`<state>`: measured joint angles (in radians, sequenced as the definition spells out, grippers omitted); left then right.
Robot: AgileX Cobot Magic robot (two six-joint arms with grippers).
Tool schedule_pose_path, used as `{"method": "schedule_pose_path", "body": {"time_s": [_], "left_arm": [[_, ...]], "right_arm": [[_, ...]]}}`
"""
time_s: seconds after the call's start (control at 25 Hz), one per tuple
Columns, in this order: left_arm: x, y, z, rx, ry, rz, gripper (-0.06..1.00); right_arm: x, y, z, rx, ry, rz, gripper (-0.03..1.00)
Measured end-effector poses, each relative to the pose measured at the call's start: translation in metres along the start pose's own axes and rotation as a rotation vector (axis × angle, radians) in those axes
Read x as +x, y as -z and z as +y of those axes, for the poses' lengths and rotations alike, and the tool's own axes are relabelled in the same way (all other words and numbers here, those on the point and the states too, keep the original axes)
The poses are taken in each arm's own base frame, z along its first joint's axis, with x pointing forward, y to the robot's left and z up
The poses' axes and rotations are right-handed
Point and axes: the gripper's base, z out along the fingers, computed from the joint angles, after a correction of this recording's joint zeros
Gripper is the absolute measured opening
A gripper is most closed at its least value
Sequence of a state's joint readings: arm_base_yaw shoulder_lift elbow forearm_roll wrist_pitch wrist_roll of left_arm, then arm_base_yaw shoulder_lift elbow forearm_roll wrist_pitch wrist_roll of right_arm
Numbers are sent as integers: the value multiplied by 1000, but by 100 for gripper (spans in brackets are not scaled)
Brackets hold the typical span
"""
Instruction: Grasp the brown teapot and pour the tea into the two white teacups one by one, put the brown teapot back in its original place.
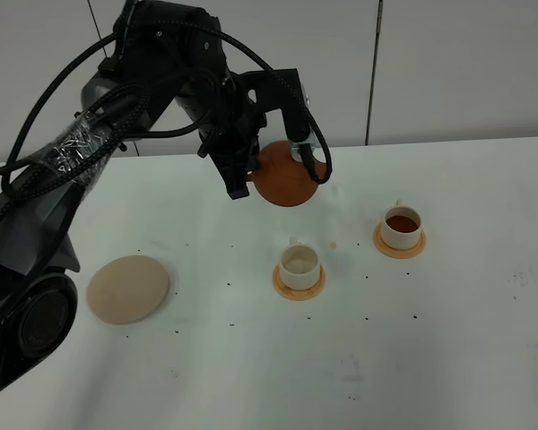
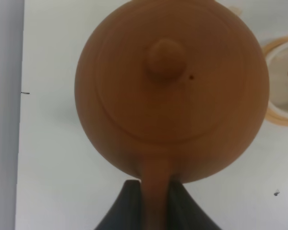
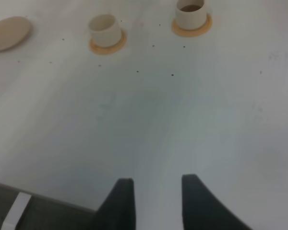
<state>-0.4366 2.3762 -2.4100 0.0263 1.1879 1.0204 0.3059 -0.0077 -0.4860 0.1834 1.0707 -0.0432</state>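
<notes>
Left wrist view: left end effector (image 2: 153, 188) grips brown teapot (image 2: 173, 91), 9 o'clock of front teacup (image 1: 299, 262); right end effector (image 3: 157, 180) gapes open.

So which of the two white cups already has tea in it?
The right-hand cup, seen from the high camera: dark tea inside; the left cup looks empty.

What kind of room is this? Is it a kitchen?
Probably a robot lab, not a kitchen: a black robot arm holds the teapot over a plain white table, with blank white wall panels behind.
</notes>
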Motion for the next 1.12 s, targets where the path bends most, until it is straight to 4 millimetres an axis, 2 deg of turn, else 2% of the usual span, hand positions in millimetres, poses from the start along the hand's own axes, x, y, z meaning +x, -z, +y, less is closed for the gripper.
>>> {"method": "schedule_pose_path", "body": {"time_s": [0.24,0.52,1.12], "left_arm": [[18,-1,10,37,78,-56,17],[38,-17,10,97,120,-32,17],[46,-22,10,105,108,-2,17]], "right_arm": [[0,0,0,-1,-1,0,24],[0,0,0,-5,-3,0,24],[0,0,3,-36,-20,-2,24]]}}
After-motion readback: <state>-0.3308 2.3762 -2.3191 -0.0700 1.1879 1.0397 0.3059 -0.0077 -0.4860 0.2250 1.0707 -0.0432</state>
